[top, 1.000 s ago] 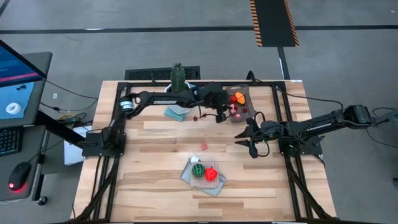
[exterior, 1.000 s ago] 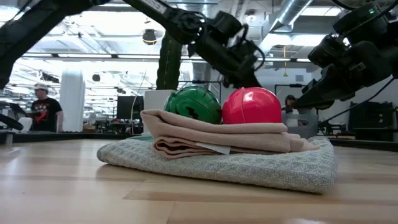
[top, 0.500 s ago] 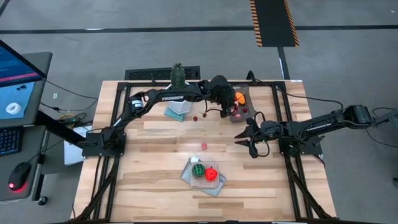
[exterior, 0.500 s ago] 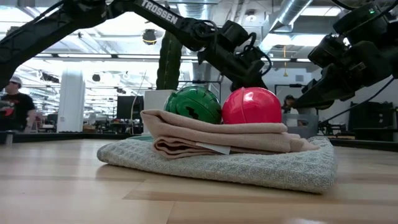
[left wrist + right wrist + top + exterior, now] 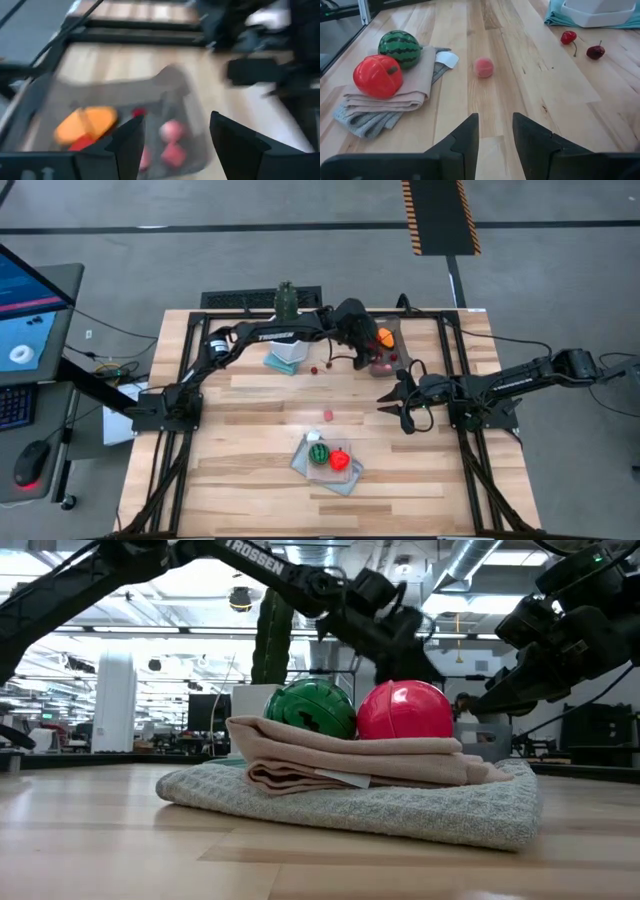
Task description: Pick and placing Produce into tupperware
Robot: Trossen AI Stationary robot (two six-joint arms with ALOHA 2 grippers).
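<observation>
- High view: a wooden table (image 5: 250, 480) with a dark arm at each side, the left one reaching toward the far right part of the top, the right one toward the middle.
- White letters reading "TROSSEN" (image 5: 252, 556) run along the left arm's link in the low view. No other writing can be read.
- Left gripper (image 5: 175, 137) hangs over the tub (image 5: 385, 348) at the table's far right. Its fingers (image 5: 127, 145) stand spread wide with nothing between them.
- Tub, seen through the left wrist view, holds an orange piece (image 5: 86, 124), a small red bit (image 5: 138, 113) and pink berries (image 5: 171, 131).
- Right gripper (image 5: 494, 132) hovers low over bare wood near the right edge, just in front of the tub, pointing toward the table's middle. Its fingers (image 5: 465, 135) are partly apart, with nothing held and nothing touched.
- Pink ball (image 5: 483, 66) lies alone on the wood ahead of the right gripper.
- Folded cloths (image 5: 395, 95) lie near the front middle of the table, a beige one on top of a grey one. On them rest a striped green melon (image 5: 400, 47) and a red tomato (image 5: 377, 75), touching each other.
- Two cherries (image 5: 580, 44) lie on the wood near the far side, between the tub and a white pot (image 5: 597, 10).
- White pot sits on a teal cloth (image 5: 555, 19); a green cactus (image 5: 286, 298) stands in the pot.
</observation>
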